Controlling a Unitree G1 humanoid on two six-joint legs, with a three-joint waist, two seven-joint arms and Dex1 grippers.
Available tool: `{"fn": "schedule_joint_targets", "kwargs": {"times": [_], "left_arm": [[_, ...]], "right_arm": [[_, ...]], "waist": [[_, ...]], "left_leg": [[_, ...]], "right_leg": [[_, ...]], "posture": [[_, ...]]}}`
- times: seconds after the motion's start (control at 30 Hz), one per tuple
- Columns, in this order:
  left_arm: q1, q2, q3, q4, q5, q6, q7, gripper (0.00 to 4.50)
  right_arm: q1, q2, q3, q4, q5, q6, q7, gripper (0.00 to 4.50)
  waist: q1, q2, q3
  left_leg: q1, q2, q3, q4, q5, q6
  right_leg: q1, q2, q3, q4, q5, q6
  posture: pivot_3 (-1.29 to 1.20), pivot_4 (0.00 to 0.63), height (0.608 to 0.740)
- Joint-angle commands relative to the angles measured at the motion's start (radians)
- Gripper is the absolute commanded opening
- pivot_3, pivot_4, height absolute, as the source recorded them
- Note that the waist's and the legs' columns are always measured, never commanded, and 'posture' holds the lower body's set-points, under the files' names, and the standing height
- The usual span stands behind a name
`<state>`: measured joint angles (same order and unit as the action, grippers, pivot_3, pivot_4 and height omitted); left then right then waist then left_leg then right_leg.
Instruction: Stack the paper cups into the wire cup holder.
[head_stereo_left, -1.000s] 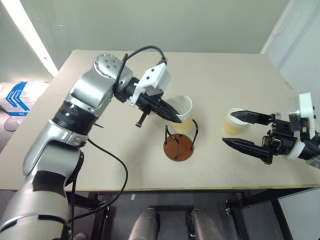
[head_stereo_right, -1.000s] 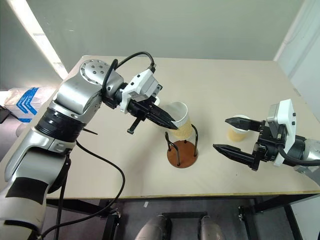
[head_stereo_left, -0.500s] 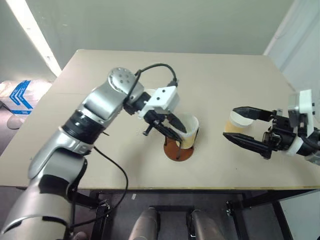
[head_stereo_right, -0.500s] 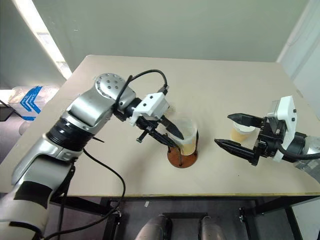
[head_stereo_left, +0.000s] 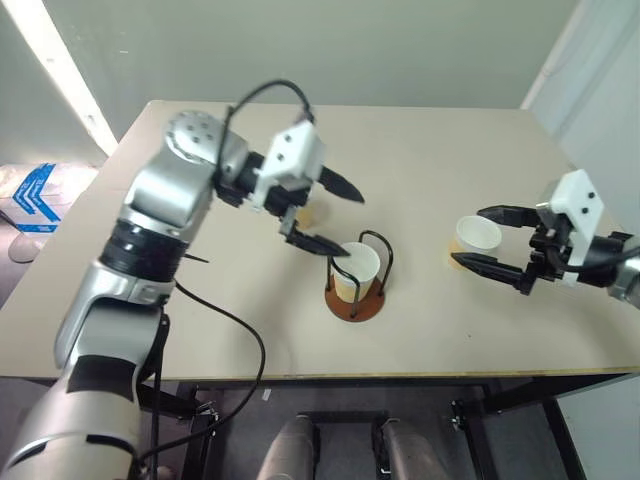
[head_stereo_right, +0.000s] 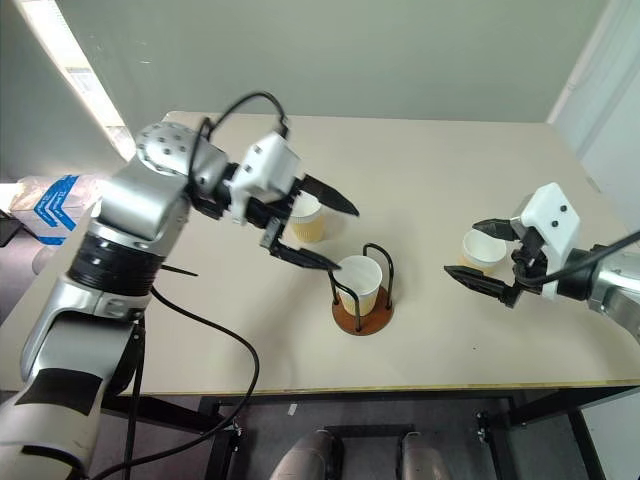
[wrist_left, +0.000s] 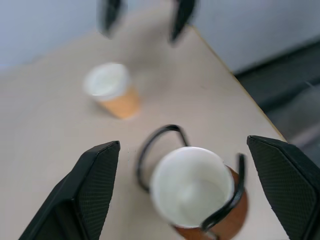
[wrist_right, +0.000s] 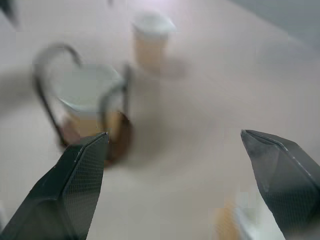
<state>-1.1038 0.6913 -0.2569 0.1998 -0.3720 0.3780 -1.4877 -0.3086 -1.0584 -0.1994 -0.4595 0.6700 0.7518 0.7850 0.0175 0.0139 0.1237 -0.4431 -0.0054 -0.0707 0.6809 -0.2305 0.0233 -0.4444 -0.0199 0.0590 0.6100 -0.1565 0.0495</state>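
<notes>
Cup (head_stereo_left: 357, 268) released into wire holder (head_stereo_left: 356, 300) | left hand (head_stereo_left: 337, 218) opened | right hand (head_stereo_left: 492, 238) open, empty

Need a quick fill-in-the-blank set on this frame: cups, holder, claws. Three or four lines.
1. One tan paper cup stands inside the ____ wire cup holder with a round reddish-brown base.
2. The left claw above it is ____.
3. The right claw brackets another tan paper cup with its fingers ____.
4. Tan paper cups on the beige table: ____.

Missing words: black; open; open; three
</notes>
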Motion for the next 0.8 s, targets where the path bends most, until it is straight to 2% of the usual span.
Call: {"fn": "schedule_joint_targets", "kwargs": {"times": [0.03,0.13,0.3,0.63,0.73,0.8], "left_arm": [[0.035,0.037,0.113,-0.024,-0.034,0.075,0.074,4.47],[0.11,0.093,0.169,-0.066,-0.027,0.11,0.121,4.47],[0.249,0.165,0.249,-0.165,-0.04,0.155,0.185,4.47],[0.392,0.196,0.328,-0.317,-0.089,0.24,0.282,4.47],[0.407,0.198,0.331,-0.336,-0.098,0.241,0.292,4.5],[0.412,0.199,0.328,-0.346,-0.1,0.237,0.296,4.5]], "right_arm": [[-0.056,-0.058,0.092,0.052,-0.149,-0.08,0.036,4.5],[-0.113,-0.083,0.201,0.141,-0.278,-0.176,0.098,4.5],[-0.213,-0.064,0.35,0.312,-0.456,-0.319,0.193,4.5],[-0.322,0.009,0.467,0.568,-0.653,-0.517,0.311,4.5],[-0.347,0.028,0.476,0.631,-0.701,-0.571,0.327,3.88],[-0.356,0.036,0.472,0.659,-0.715,-0.594,0.34,3.2]], "waist": [[-0.001,0.001,0.0],[-0.003,0.001,0.0],[-0.004,0.001,0.0],[-0.004,0.001,0.0],[-0.007,0.001,0.0],[-0.007,0.001,0.0]], "left_leg": [[0.0,0.0,0.0,0.0,0.0,0.0],[0.0,0.0,0.0,0.0,-0.001,0.001],[0.0,0.0,0.0,0.0,-0.002,0.001],[-0.001,0.0,0.0,0.001,-0.001,0.001],[0.0,0.0,0.0,0.0,-0.001,0.001],[0.0,0.0,0.0,0.0,0.0,0.0]], "right_leg": [[0.0,0.0,0.0,0.0,0.0,0.001],[-0.001,0.0,0.0,0.0,0.001,0.002],[-0.002,0.0,0.0,0.0,0.001,0.002],[-0.002,0.0,0.0,0.0,0.0,-0.008],[-0.003,0.0,0.0,0.001,0.0,-0.009],[-0.003,0.0,0.0,0.001,0.001,-0.01]], "posture": [[0.0,0.15,0.74],[0.0,0.15,0.74],[0.0,0.15,0.74],[0.0,0.15,0.74],[0.0,0.15,0.74],[0.0,0.15,0.74]]}}
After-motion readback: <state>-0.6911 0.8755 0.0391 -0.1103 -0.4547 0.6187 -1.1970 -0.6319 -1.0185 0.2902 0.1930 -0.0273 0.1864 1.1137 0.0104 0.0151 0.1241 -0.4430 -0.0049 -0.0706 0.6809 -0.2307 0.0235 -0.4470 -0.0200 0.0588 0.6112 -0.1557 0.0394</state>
